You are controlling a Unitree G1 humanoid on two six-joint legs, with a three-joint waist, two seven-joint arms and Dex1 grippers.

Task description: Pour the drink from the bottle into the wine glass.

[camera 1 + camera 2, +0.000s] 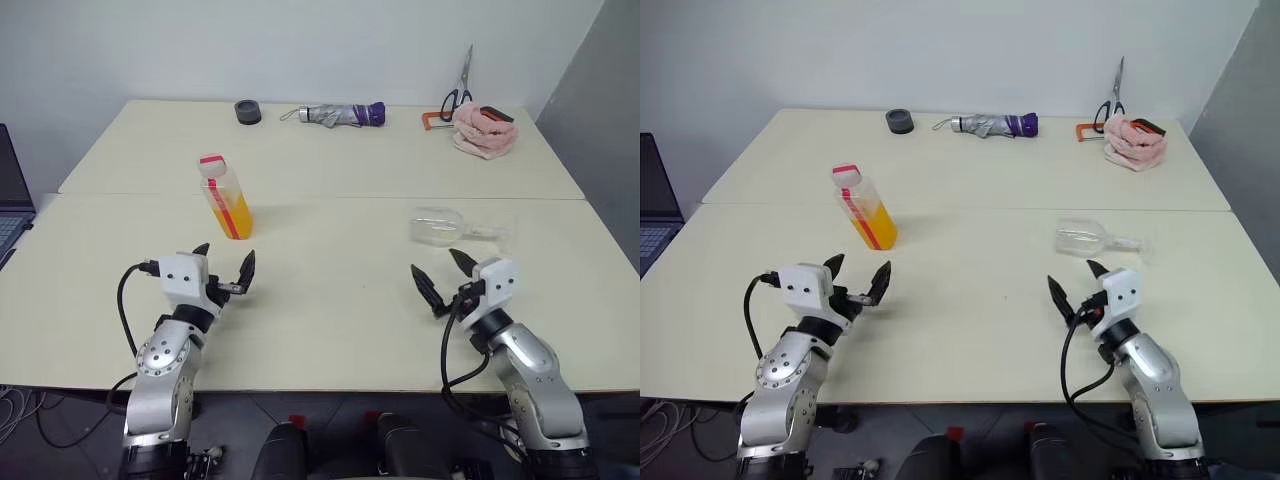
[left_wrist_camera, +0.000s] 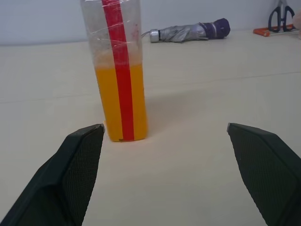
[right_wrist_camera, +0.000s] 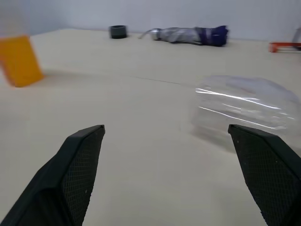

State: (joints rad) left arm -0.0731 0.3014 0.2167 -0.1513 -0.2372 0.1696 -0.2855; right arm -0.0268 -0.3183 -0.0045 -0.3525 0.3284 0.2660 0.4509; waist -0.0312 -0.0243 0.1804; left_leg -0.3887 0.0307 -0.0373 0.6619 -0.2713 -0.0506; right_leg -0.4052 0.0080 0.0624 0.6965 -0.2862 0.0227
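Two grippers are hovering low over the near edge of the worktop, both spread wide and holding nothing. Left gripper is pointing at the bottle, which is standing upright toward the left side of the worktop, just short of the seam running across the middle; red cap is on, and the drink is filling roughly the lower half. Gap remaining between fingertips and bottle, so no contact yet. Wine glass is lying on its side toward the right side, bowl facing left, stem trailing toward the right edge, empty. Right gripper is sitting just near of it, angled toward the bowl, apart from it. Judging by this layout, each arm is lining up on its own object: the glass is needing to be stood upright before any pouring, and the cap is needing to come off. Along the far edge, well clear of the work, are lying a dark round object, a folded umbrella, scissors and a pink cloth.
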